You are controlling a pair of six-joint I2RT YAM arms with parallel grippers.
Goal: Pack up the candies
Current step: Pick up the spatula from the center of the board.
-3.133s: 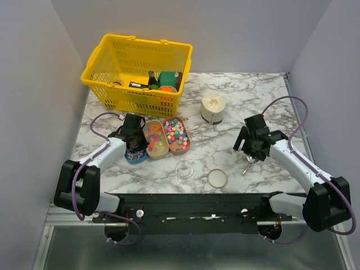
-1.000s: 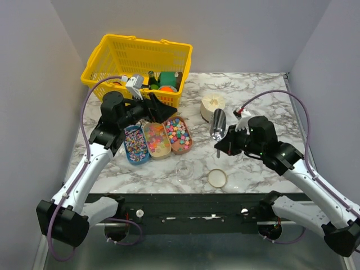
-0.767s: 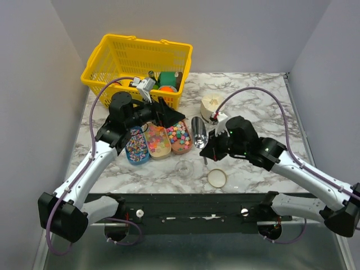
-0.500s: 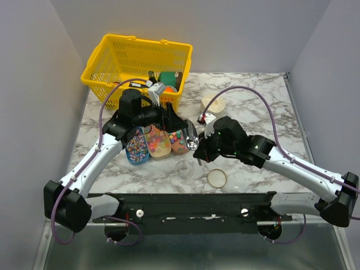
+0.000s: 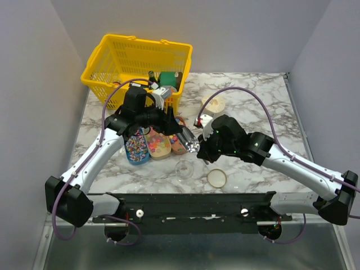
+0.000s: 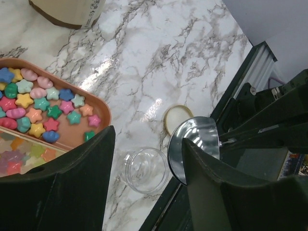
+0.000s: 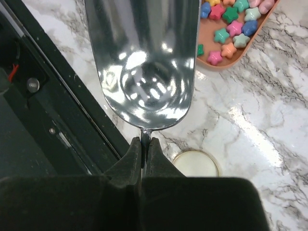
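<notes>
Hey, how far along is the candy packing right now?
Done: the jar stands open, its lid lying beside it, and the right gripper is shut on the scoop. In hand: the scoop is empty, poised near the pink tray. Left: the jar looks empty and the candies lie in the tray, so scooping, filling and closing remain.

I'm looking into a robot test cell: plain grey walls (image 5: 253, 34) box in a marble-patterned counter (image 5: 259, 101). My left arm (image 5: 93, 160) and right arm (image 5: 298, 166) are bolted to a black rail (image 5: 191, 202) along its near edge.
</notes>
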